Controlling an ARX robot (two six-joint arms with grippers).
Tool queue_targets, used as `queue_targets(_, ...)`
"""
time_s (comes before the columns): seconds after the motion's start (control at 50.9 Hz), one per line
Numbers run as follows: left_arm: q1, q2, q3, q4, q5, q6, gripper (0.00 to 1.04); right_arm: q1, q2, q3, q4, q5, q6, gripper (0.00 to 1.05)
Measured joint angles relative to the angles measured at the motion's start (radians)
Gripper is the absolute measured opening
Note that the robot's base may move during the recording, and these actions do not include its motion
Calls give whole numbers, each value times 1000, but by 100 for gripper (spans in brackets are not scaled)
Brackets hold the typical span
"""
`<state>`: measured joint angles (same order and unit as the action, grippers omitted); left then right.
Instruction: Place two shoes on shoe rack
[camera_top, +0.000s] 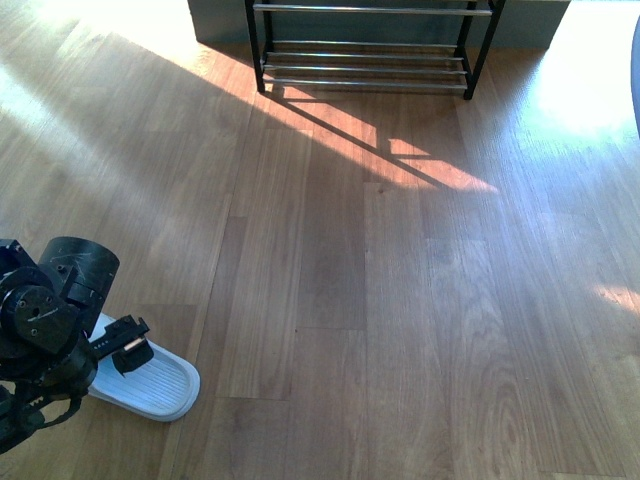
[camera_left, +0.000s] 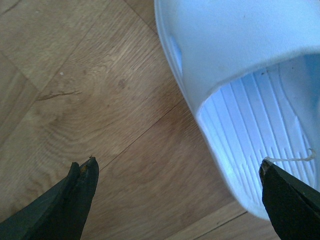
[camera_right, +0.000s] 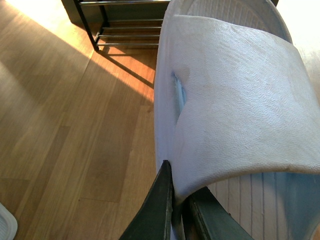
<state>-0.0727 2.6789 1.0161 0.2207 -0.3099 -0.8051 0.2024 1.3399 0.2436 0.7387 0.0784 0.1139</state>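
held one white ribbed slide sandal (camera_right: 235, 100) by its strap in the clamped right gripper (camera_right: 179, 185). saw its white twin (camera_top: 150, 385) on wooden floor (camera_top: 400, 300), lower left, under the spread-open left gripper (camera_left: 175, 167). likely needed next: grasping it, then reaching the black-framed chrome-bar rack (camera_top: 368, 50), top centre.

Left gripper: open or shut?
Open. The left gripper has its fingers wide apart over the floor, the white slide by one fingertip, ungripped.

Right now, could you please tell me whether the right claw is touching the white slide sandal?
Touching. The right wrist view shows the right claw closed on the strap edge of the white slide sandal, with no gap.
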Motion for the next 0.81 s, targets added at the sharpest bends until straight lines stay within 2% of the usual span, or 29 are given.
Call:
queue_targets(0.374,25,178,164,4,71,-11,95,0,0,0,0,0,0,2)
queue_targets(0.806,68,224,207,-10,-42,-43,95,0,0,0,0,1,0,2)
